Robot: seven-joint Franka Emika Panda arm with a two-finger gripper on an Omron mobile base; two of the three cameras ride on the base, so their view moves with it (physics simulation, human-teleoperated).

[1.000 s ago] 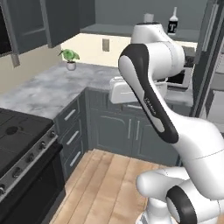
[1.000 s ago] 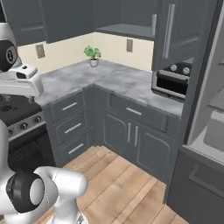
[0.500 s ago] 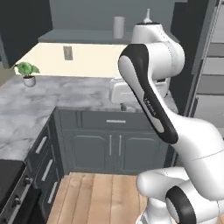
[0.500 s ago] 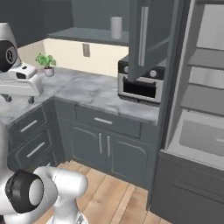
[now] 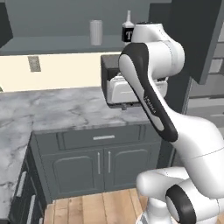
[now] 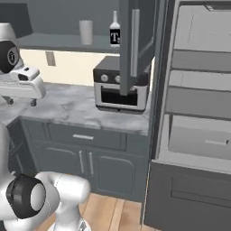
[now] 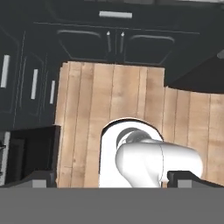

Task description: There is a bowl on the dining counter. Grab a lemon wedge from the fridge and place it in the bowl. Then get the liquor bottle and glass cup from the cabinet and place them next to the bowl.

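We see the cabinet [image 6: 135, 40] open, its dark blue-grey door swung outward with a long silver bar handle [image 6: 134, 43]. On its inner shelf [image 5: 65, 43] stands the glass cup [image 5: 96, 32], a plain grey translucent tumbler, taller than wide. At its 3 o'clock, well apart, stands the liquor bottle [image 5: 127, 29], small and whitish with a narrow neck and a black label bearing a white "T". Below them a toaster oven [image 6: 118, 88] sits on the marble table [image 5: 65, 109]. The fridge [image 6: 198, 113] stands open at 3 o'clock in the right base view, its pale shelves showing. Our tool [image 7: 112, 179] points down at the wooden floor [image 7: 109, 96], its fingers spread wide, holding nothing.
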